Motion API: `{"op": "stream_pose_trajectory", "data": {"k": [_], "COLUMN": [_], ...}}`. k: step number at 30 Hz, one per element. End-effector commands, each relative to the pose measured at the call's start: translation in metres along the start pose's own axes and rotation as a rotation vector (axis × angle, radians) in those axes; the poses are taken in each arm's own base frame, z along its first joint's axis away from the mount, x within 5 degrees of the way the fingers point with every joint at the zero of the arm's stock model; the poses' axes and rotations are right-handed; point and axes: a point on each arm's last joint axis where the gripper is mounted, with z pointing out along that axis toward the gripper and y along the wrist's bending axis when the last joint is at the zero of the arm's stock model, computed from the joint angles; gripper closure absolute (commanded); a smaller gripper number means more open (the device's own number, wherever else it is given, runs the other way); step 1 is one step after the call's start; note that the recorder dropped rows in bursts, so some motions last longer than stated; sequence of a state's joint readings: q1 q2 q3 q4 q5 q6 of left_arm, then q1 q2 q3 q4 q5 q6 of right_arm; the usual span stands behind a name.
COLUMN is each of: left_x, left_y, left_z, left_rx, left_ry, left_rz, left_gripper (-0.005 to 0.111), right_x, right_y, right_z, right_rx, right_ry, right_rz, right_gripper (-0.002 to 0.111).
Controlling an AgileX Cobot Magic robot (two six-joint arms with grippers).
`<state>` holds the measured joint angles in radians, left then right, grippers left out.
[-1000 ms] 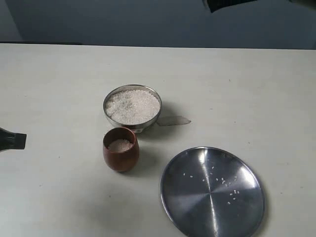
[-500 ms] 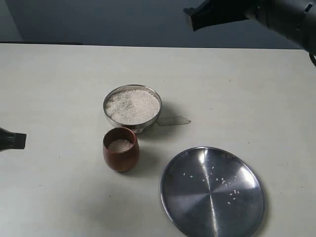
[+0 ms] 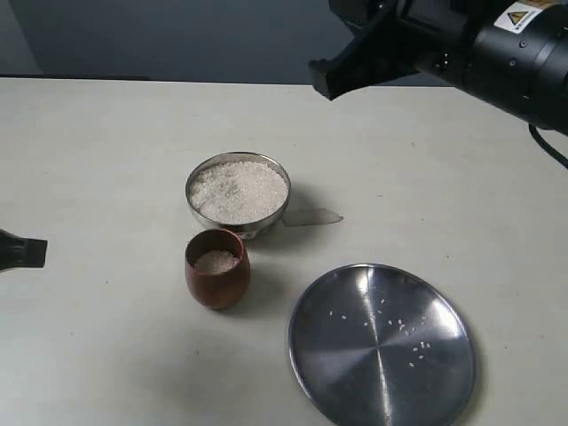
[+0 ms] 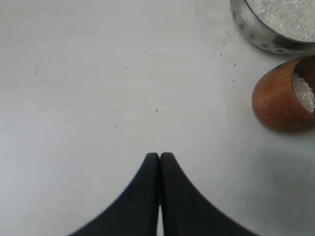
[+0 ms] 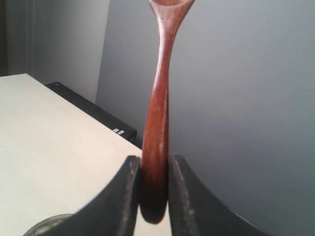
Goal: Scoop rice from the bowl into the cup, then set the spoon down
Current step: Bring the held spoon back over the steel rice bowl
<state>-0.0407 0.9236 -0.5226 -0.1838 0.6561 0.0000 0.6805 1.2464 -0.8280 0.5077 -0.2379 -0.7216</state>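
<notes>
The steel bowl heaped with white rice stands mid-table, and its wall also shows in the left wrist view. Just in front of it is the brown wooden cup, partly filled with rice. My right gripper hangs high over the table's far side, to the right of the bowl. It is shut on the handle of the wooden spoon, whose bowl end points away from the jaws. The spoon is hidden in the exterior view. My left gripper is shut and empty, low at the left edge.
A large flat steel plate with several loose grains on it lies at the front right. A small pale, glassy patch lies on the table just right of the bowl. The right arm's dark body fills the upper right corner.
The right arm has swung in from the top right, moving left and lower over the far side of the table. The left gripper, bowl, cup and plate have not moved.
</notes>
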Motion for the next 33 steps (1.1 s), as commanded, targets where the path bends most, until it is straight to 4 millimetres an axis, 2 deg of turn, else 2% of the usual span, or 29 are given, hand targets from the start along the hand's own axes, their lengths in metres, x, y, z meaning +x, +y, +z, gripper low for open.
{"op": "stream_pose_trajectory", "data": {"k": [1, 4, 9, 13, 20, 33], "left_x": [0.001, 0.001, 0.001, 0.001, 0.001, 0.001], "left_y": [0.0, 0.0, 0.0, 0.0, 0.0, 0.0], "left_z": [-0.001, -0.001, -0.001, -0.001, -0.001, -0.001], "left_rx": [-0.002, -0.002, -0.002, -0.002, -0.002, -0.002], "left_ry": [-0.006, -0.006, -0.006, -0.006, -0.006, -0.006], "left_rz": [0.006, 0.006, 0.006, 0.006, 0.013, 0.013], "left_gripper": [0.106, 0.106, 0.106, 0.106, 0.106, 0.106], "right_x": [0.011, 0.021, 0.036, 0.037, 0.053, 0.085], "right_y": [-0.007, -0.012, -0.007, -0.01, -0.008, -0.002], "right_z": [0.001, 0.0, -0.004, -0.004, -0.004, 0.021], "right_rx": [-0.015, -0.048, -0.165, -0.131, -0.162, -0.214], "right_ry": [0.08, 0.17, 0.317, 0.336, 0.474, 0.594], "right_rz": [0.02, -0.007, -0.246, -0.22, -0.253, -0.351], "right_gripper": [0.109, 0.109, 0.109, 0.109, 0.109, 0.109]}}
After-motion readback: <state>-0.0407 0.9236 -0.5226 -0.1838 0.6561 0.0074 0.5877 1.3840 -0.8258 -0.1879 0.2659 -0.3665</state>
